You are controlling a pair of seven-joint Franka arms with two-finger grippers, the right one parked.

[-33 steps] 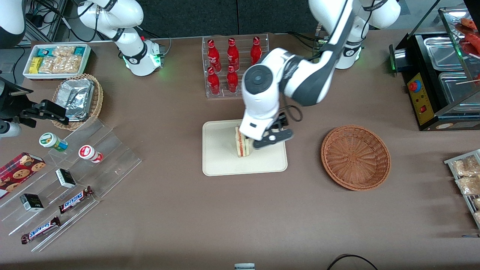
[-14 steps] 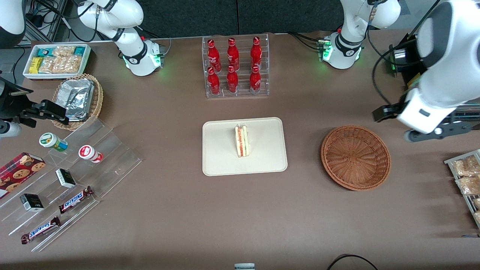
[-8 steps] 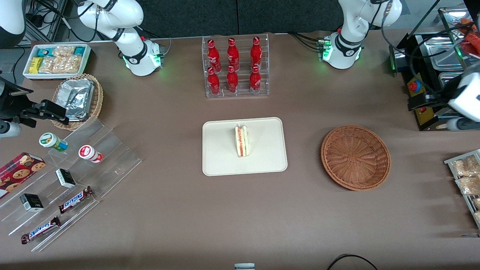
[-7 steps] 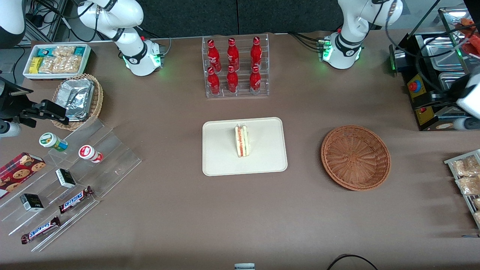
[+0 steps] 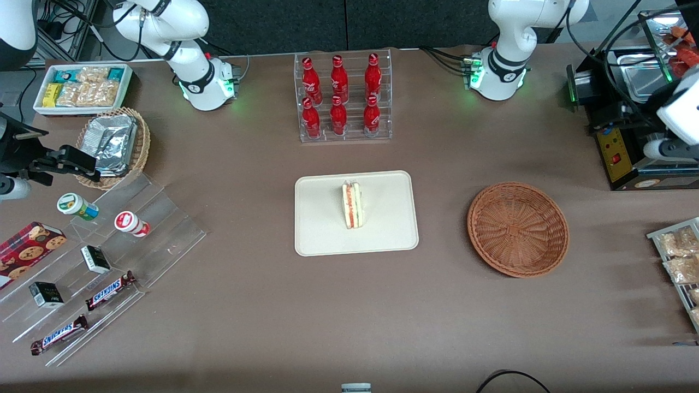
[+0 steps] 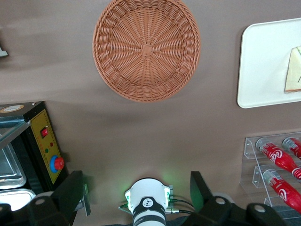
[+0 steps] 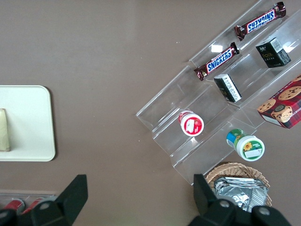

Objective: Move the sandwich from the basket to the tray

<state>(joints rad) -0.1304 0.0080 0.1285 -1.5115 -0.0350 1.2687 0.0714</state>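
The sandwich (image 5: 353, 205), a white wedge with red-pink and green filling, stands on edge on the cream tray (image 5: 322, 234) at the table's middle. The reddish-brown wicker basket (image 5: 517, 229) is empty, beside the tray toward the working arm's end. My left gripper (image 5: 663, 148) is open and empty, raised high over the black warmer at the working arm's end, apart from both. The left wrist view shows the basket (image 6: 146, 48), the tray (image 6: 263, 70) and a corner of the sandwich (image 6: 294, 70), with the gripper (image 6: 136, 195) spread wide. The right wrist view shows the tray (image 7: 28, 127) and the sandwich (image 7: 3, 129).
A rack of red bottles (image 5: 341, 95) stands farther from the camera than the tray. A black food warmer (image 5: 628, 109) and a snack rack (image 5: 680, 256) are at the working arm's end. A clear stepped stand (image 5: 98, 256), a tan basket with foil packets (image 5: 117, 144) and a white snack bin (image 5: 82, 87) are at the parked arm's end.
My gripper let go of the sandwich on the tray, lifted away and swung past the basket to the working arm's end. The sandwich has stayed on the tray.
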